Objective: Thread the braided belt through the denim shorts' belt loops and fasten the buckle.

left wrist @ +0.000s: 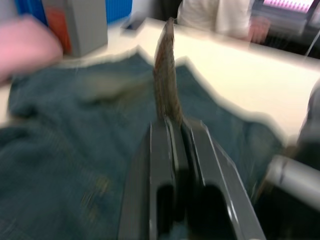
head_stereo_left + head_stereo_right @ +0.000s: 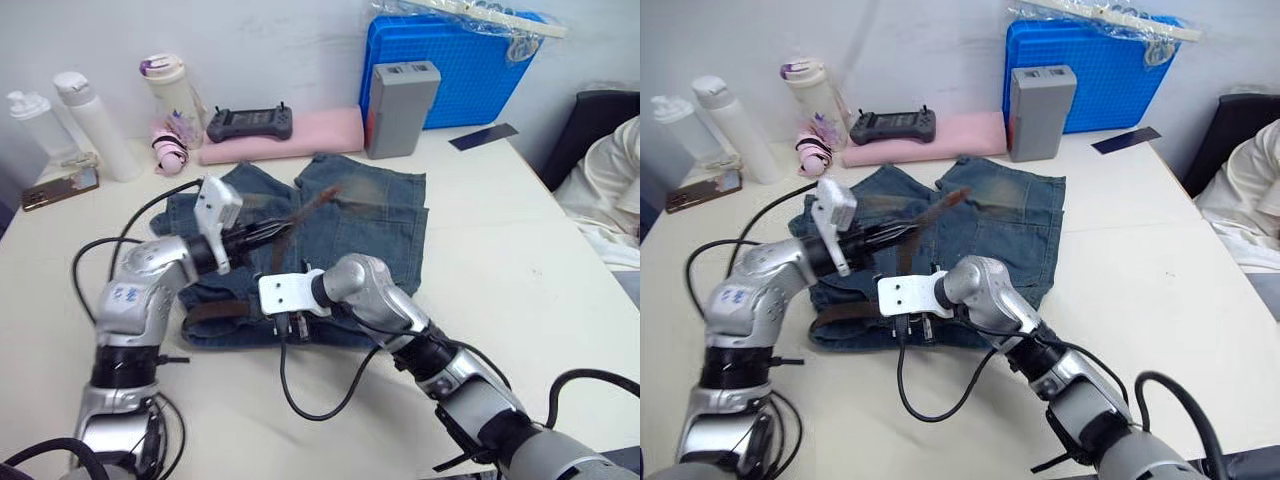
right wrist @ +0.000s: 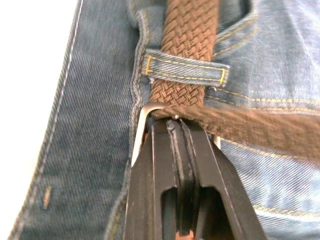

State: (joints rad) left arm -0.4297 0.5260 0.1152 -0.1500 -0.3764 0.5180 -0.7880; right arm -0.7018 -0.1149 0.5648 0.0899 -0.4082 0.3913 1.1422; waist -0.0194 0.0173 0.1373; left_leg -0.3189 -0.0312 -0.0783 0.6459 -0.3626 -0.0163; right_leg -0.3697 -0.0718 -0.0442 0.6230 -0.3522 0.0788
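- Denim shorts lie flat on the table, waistband towards me; the braided belt already passes under one belt loop near the buckle
- My right claw is closed on the buckle end of the belt, right at that loop; the silver frame curves out beside my fingers
- My left claw is closed on the belt's free end, which stands up from between the fingers, above the shorts
- Risk: if my left claw pulls harder than my right can hold, the buckle end may drag into the loop and jam there, or slip from my fingers
- Risk: the strap is soft and woven, so the lifted free end can twist and come to the buckle the wrong way round
- Risk: a pull on the belt may bunch or slide the shorts, as nothing pins them down
- Risk: my right arm's cable trails near the waistband and could snag on it
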